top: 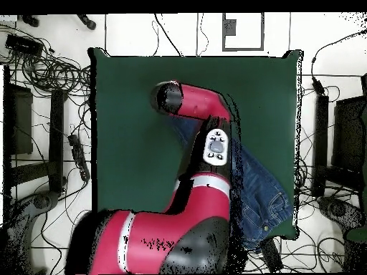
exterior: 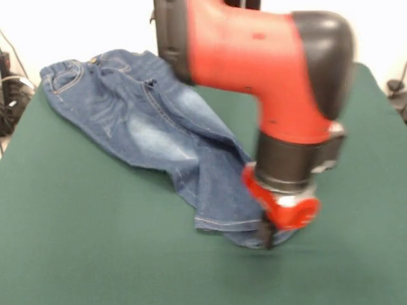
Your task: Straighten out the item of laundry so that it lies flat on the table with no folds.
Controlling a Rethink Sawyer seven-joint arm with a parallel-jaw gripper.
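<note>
The item of laundry, a pair of blue jeans [exterior: 152,121], lies crumpled on the green table [exterior: 95,254]. Its waistband [exterior: 60,70] is at the far left corner. One leg runs diagonally toward the table's middle, and its hem [exterior: 219,223] is folded over. My gripper [exterior: 270,232] is down at that leg end, touching the bunched denim beside the hem. Blur hides how it is set. In the overhead view the jeans [top: 261,193] stretch along the table's right side, and the arm [top: 193,104] covers the leg end and the gripper.
Bare green table [top: 129,143] spreads left of the arm in the overhead view. Cables and dark stands [top: 54,129] crowd the floor on both sides of the table. The waistband end [top: 276,225] lies close to the table's corner.
</note>
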